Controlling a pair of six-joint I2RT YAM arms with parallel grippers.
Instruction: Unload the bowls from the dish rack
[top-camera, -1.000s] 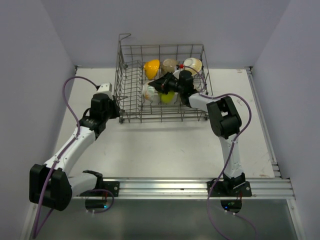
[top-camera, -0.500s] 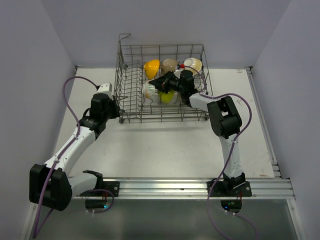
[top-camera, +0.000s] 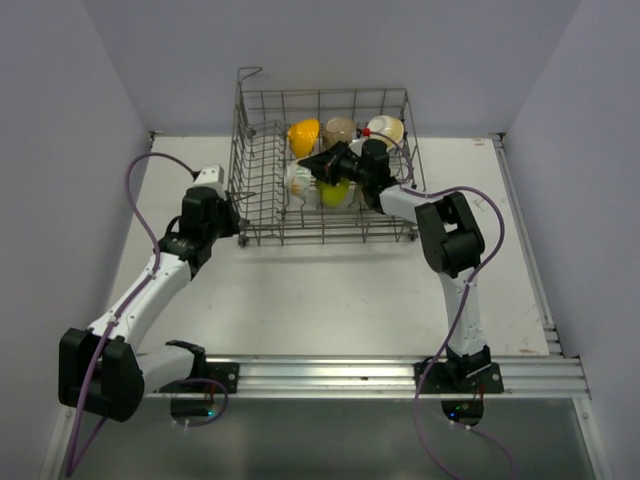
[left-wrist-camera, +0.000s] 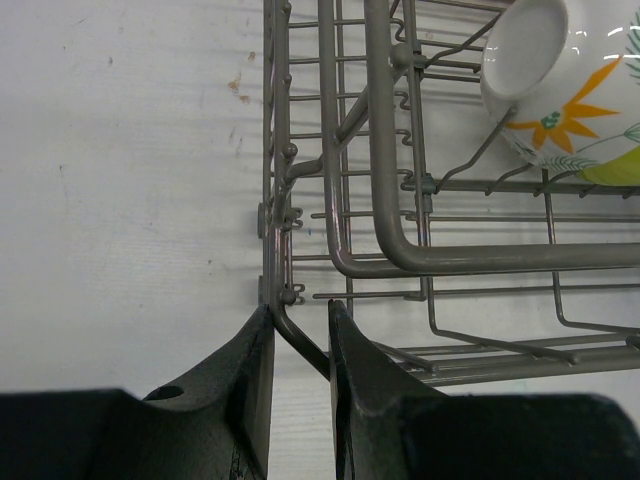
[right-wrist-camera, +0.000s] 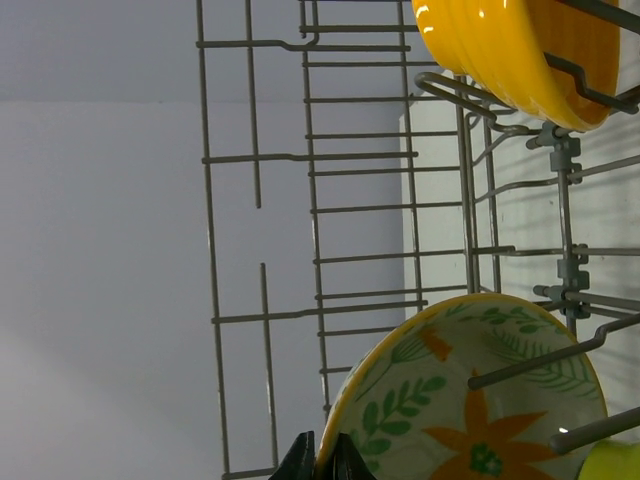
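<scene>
Two grips are set: left jaws nearly closed on a dish rack (left-wrist-camera: 378, 150) wire, right jaws pinching the floral bowl (right-wrist-camera: 470, 420) rim between them. Next, lift that bowl out.

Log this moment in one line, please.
left gripper: shut on rack | right gripper: shut on floral bowl | bowl: in rack

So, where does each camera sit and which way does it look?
Top external: above and behind the robot, looking down on the grey metal wire dish rack; left arm and right arm show.
Left wrist: on the left arm, facing the rack's corner; the left claw clamps a wire.
Right wrist: inside the rack, facing its wall; the right claw pinches the rim of the white flower-patterned bowl.
Both wrist views share that bowl.
</scene>
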